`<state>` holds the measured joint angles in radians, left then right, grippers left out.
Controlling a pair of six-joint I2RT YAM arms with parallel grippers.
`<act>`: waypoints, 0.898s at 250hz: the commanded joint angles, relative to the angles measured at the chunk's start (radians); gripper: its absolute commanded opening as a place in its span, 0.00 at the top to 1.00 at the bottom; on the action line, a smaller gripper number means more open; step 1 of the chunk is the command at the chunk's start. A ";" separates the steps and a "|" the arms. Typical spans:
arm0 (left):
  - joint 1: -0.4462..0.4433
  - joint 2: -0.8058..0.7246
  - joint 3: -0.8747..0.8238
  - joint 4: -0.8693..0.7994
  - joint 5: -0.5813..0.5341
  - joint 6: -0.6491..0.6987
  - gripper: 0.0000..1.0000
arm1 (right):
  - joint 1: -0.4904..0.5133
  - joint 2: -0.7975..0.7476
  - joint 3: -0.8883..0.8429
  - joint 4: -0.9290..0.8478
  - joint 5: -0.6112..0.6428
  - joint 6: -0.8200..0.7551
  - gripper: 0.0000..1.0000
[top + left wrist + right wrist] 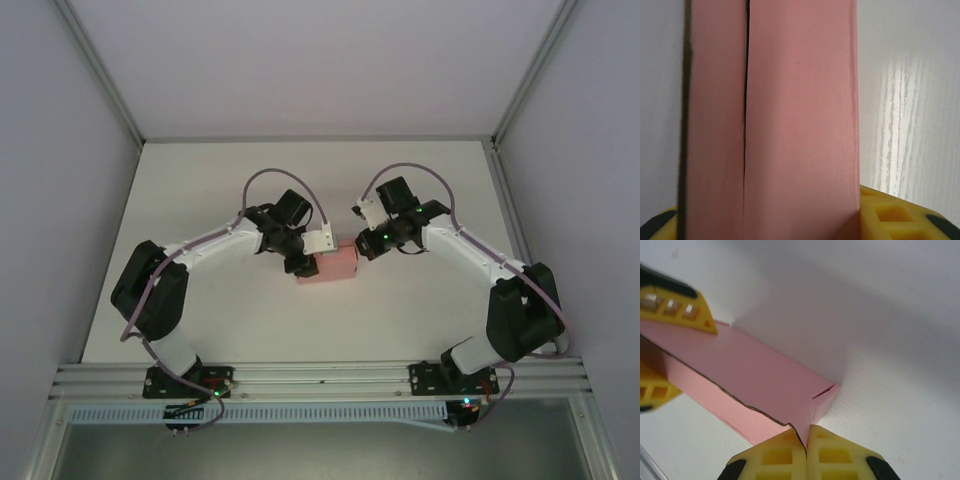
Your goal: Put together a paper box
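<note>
The pink paper box [336,264] is held up as a small folded rectangular box above the white table [200,200], between both arms. My left gripper [305,266] is shut on its left end. In the left wrist view the box [800,125] runs up from between the yellow fingers [890,215], with a dark seam down its left side. My right gripper [366,247] is shut on a thin card edge at the right end. In the right wrist view its yellow fingertips [835,450] pinch that edge of the box [755,370], and the left gripper's fingers [680,310] clamp the far end.
Aluminium frame rails [320,375] run along the near edge by the arm bases. Grey walls [60,150] with corner posts enclose the table on the left, back and right. Bare white table surface lies behind the box.
</note>
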<state>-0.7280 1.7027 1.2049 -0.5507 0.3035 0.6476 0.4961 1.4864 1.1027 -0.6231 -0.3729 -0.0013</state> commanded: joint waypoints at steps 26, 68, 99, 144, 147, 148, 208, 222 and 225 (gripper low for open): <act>-0.004 0.044 0.028 0.043 -0.110 -0.055 0.61 | 0.037 -0.026 0.113 -0.043 -0.086 0.228 0.96; -0.013 0.069 0.037 0.020 -0.119 -0.046 0.61 | 0.036 0.019 0.194 -0.092 -0.114 0.275 0.96; -0.014 0.079 0.043 0.014 -0.118 -0.044 0.61 | 0.032 0.048 0.223 -0.094 -0.194 0.287 0.96; -0.019 0.102 0.062 -0.002 -0.108 -0.036 0.61 | 0.027 0.082 0.272 -0.049 -0.300 0.340 0.96; -0.018 0.103 0.062 -0.002 -0.107 -0.037 0.61 | 0.027 0.081 0.267 -0.042 -0.303 0.348 0.96; -0.018 0.103 0.064 -0.002 -0.106 -0.036 0.61 | 0.027 0.079 0.265 -0.039 -0.304 0.350 0.96; -0.019 0.125 0.084 0.006 -0.083 -0.040 0.62 | 0.026 0.115 0.270 0.018 -0.337 0.392 0.96; -0.018 0.126 0.085 0.002 -0.084 -0.046 0.62 | 0.027 0.100 0.245 0.012 -0.297 0.356 0.96; -0.018 0.125 0.085 0.003 -0.085 -0.046 0.62 | 0.026 0.096 0.241 0.002 -0.280 0.341 0.96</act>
<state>-0.7250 1.7634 1.2770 -0.5510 0.2432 0.6193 0.4778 1.6295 1.2976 -0.7269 -0.4080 0.3714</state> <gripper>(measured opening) 0.419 0.047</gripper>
